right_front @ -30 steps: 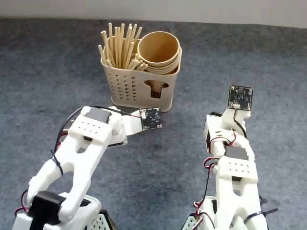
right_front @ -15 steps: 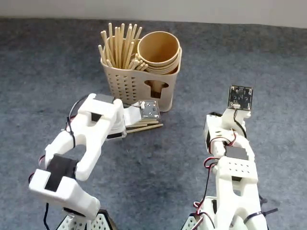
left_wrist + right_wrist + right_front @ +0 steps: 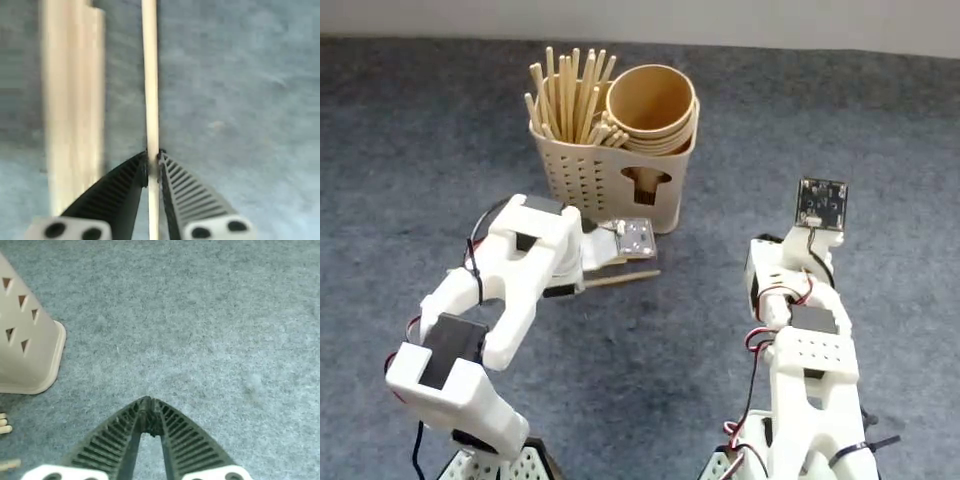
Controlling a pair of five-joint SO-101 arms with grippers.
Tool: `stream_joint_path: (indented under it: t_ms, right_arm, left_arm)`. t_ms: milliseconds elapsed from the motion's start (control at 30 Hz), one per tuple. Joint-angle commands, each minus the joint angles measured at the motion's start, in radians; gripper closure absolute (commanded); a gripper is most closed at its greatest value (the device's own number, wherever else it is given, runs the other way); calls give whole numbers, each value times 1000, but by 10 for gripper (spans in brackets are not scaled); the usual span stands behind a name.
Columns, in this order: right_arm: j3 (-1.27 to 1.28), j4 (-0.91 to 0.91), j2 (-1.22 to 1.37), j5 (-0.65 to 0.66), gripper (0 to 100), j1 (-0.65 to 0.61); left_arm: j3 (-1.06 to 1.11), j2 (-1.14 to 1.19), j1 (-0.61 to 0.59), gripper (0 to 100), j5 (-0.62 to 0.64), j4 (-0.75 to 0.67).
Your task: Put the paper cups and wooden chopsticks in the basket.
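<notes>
Remote desk, picking stage: my left gripper (image 3: 152, 157) pinches a single chopstick (image 3: 150, 75) between its jaw tips, low over the grey carpet (image 3: 840, 120), just off the basket's (image 3: 610, 190) six o'clock side. A few loose sticks (image 3: 72, 100) lie just beside the held one. Whether the held stick has come clear of the carpet, I cannot tell.

The basket stands at twelve o'clock on the table. It already carries the stacked paper cups (image 3: 652, 100) on its three o'clock side and a standing bundle of chopsticks (image 3: 570, 95) on its nine o'clock side. My right gripper (image 3: 148, 415) is pressed together with nothing in it, parked over bare carpet at about four o'clock from the basket.

By my reading the cups are done and the job is down to the last sticks. The next move calls for lifting this one above the rim, tipping it upright, and dropping it among the bundle without knocking the basket.
</notes>
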Motion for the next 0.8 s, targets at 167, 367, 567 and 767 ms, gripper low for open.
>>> stream_joint_path:
  t_ms: [167, 367, 567, 767]
  right_arm:
    - [-10, -24, -13, 12, 988, -7]
    - [-10, -24, -13, 12, 988, -7]
    - [-10, -24, -13, 12, 988, -7]
    - [-10, -24, -13, 12, 988, -7]
  left_arm:
    - [-18, -156, 111, 995, 2, 183]
    - [-18, -354, 88, 995, 28, 236]
    - [-22, -615, 84, 995, 192, 233]
    - [-28, -858, 76, 995, 437, 103]
